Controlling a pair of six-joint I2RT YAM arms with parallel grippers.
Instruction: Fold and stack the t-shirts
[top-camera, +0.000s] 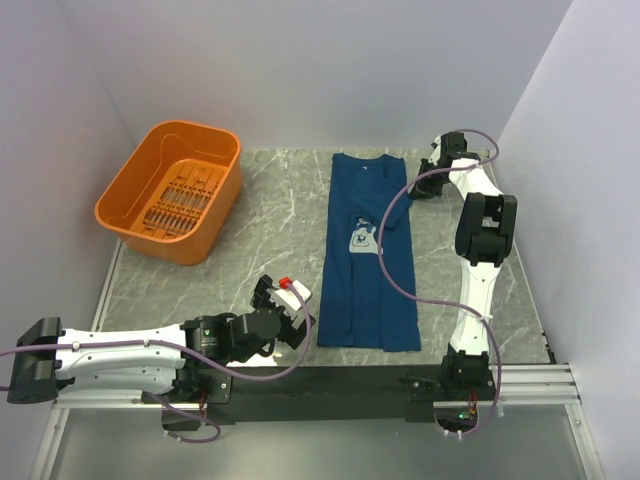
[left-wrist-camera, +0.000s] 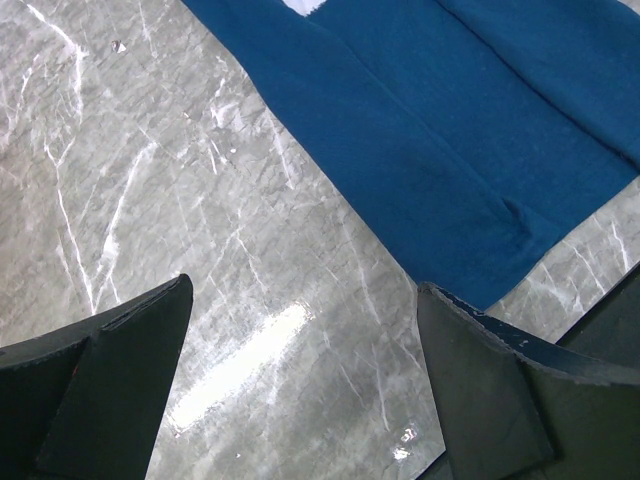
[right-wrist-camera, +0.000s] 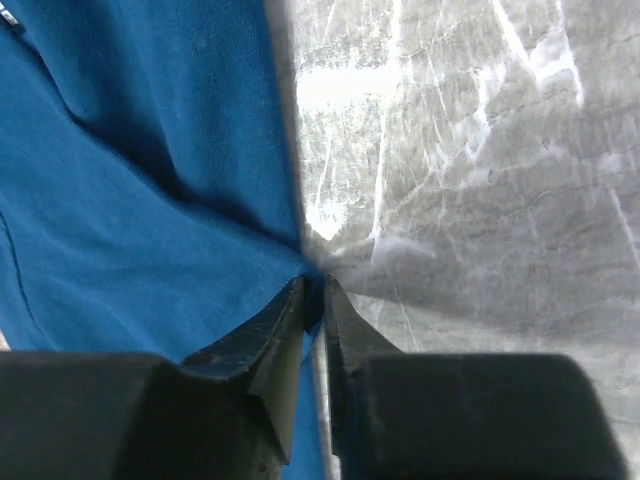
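Wrist view alone: right end effector (right-wrist-camera: 312, 287) pinching t-shirt (right-wrist-camera: 120, 200).

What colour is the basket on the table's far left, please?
The basket is orange, seen best in the top external view.

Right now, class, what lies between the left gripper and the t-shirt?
Nothing but bare table; the left wrist view shows it between the open left gripper and the t-shirt.
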